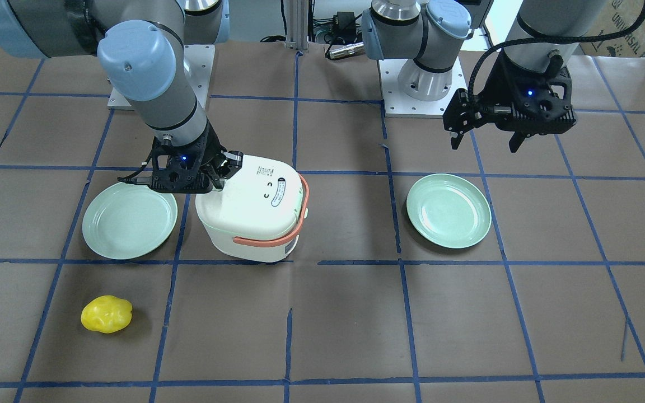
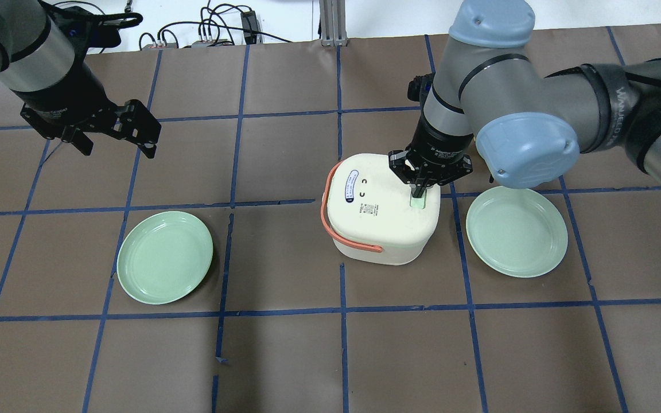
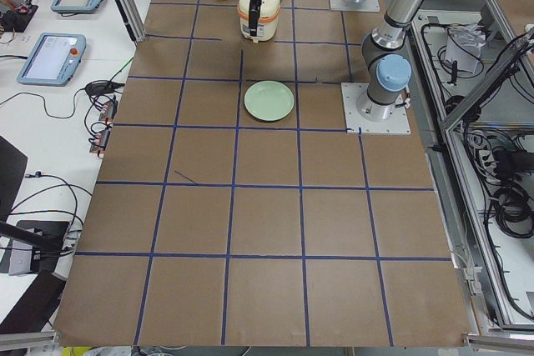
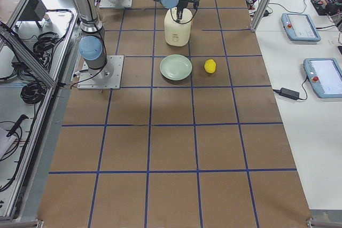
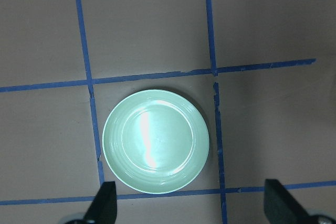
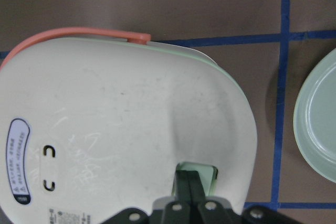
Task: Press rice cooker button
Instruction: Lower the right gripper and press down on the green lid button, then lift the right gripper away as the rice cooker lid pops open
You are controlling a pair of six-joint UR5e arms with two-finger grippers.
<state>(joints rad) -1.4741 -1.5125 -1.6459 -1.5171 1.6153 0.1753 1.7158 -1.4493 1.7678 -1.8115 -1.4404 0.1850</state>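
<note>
- We are seeing the right gripper [image 2: 418,192] with its fingers [image 6: 190,190] pressed together, holding nothing. The tips are pointing straight down onto the mint-green button [image 6: 211,173].
- The button is lying directly under those tips, at the right end of the lid of the rice cooker [image 2: 382,221]. We are judging that the coming move turns on a plain downward push with no sideways shift.
- The rice cooker is sitting mid-table with its lid shut, and its coral handle [image 2: 323,212] is wrapping the left side. The right plate [image 2: 517,232] is lying just beside it.
- The right arm is plainly the nearer one. The left gripper [image 2: 118,143] is hanging wide open and empty above the table, well apart to the left, and it is looking down toward the left plate [image 5: 156,141].
- The fingers are covering most of the button, so we are not making out its full outline or how far it is sitting depressed. The tips are looking as if they are touching it, but that is only our reading.
</note>
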